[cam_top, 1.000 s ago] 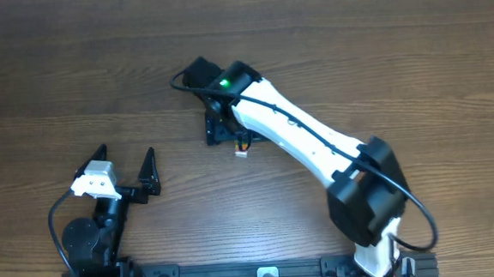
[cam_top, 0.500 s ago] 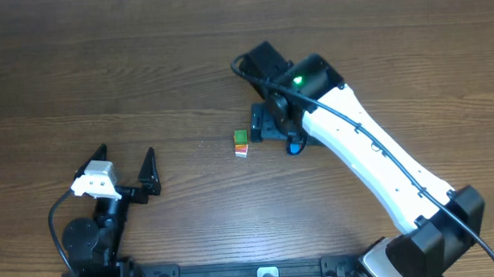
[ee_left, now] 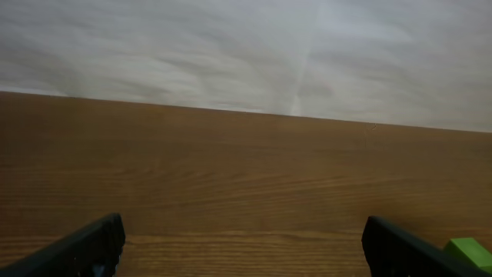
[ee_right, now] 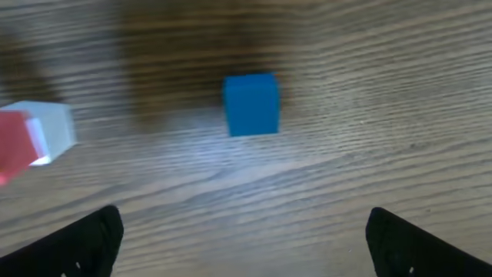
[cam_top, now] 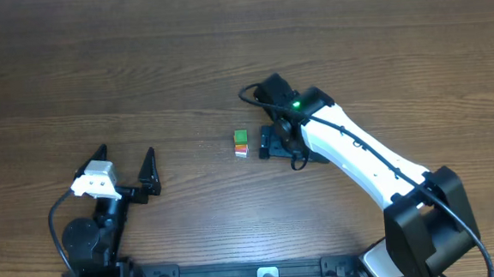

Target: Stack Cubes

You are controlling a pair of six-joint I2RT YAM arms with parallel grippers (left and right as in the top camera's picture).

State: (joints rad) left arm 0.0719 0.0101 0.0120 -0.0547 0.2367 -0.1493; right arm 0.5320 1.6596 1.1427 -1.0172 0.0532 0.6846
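Judging blue cube (ee_right: pixel 250 104) light, rigid, smooth-faced, likely slick; best pinched on two opposite flat sides, mid-height. Jaws of right gripper (ee_right: pixel 244 219) spread wide, empty; cube flat on table (ee_right: pixel 361 154) just ahead. Cube solid blue, crisp edges. Next out, stack (cam_top: pixel 241 143) at 9 o'clock from right gripper, near: green over orange over red over white, probably tippy if nudged. Farthest, left gripper (cam_top: pixel 126 153), 9 o'clock from stack, jaws wide, empty.

The red cube (ee_right: pixel 14 146) was blurred and cut off by the right wrist view's edge, just 1 corner of the green cube (ee_left: pixel 469 251) showed in the left wrist view, and the stack (cam_top: pixel 241 144) at the top view's centre was too small to judge its alignment.
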